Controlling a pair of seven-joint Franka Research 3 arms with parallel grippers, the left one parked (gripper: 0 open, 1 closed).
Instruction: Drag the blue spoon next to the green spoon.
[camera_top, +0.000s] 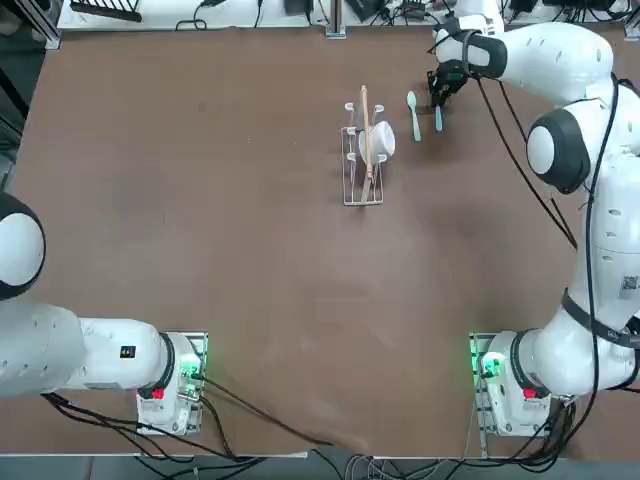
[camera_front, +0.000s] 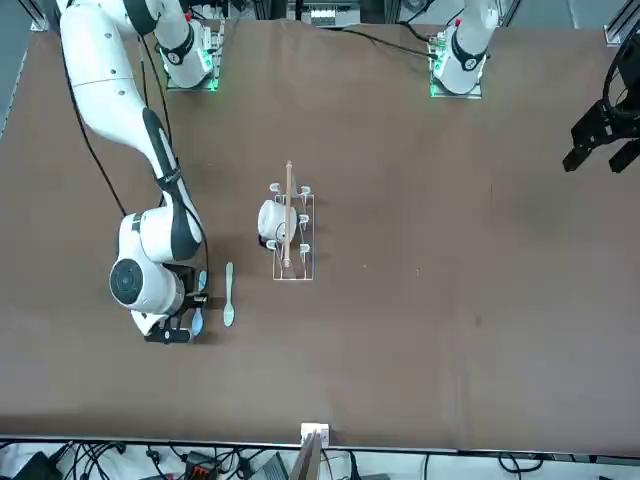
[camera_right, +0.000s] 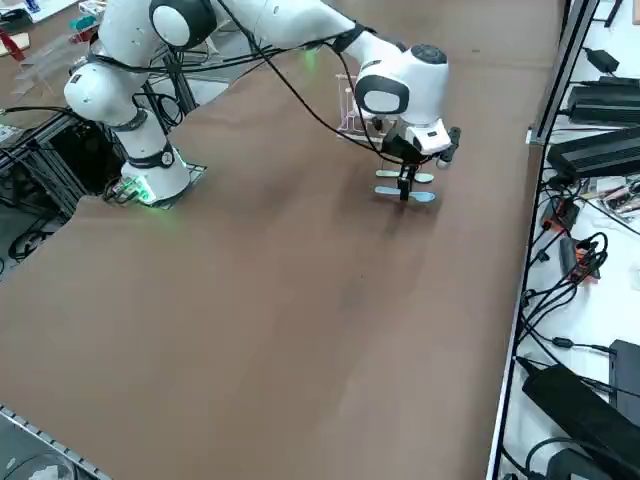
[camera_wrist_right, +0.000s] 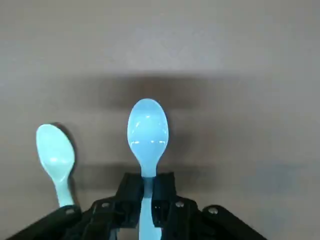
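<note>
Claw (camera_wrist_right: 148, 192) shut on one blue spoon (camera_wrist_right: 148, 131), one green spoon (camera_wrist_right: 55, 155) nearby.

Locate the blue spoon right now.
In the right wrist view, the blue spoon is pinched in the right claw; in the front view it lies just left of the green spoon.

No text, label, brand, number or sign is legible. The right arm (camera_top: 612, 240) carries a small square code marking (camera_top: 630, 283); its content is too small to read.
</note>
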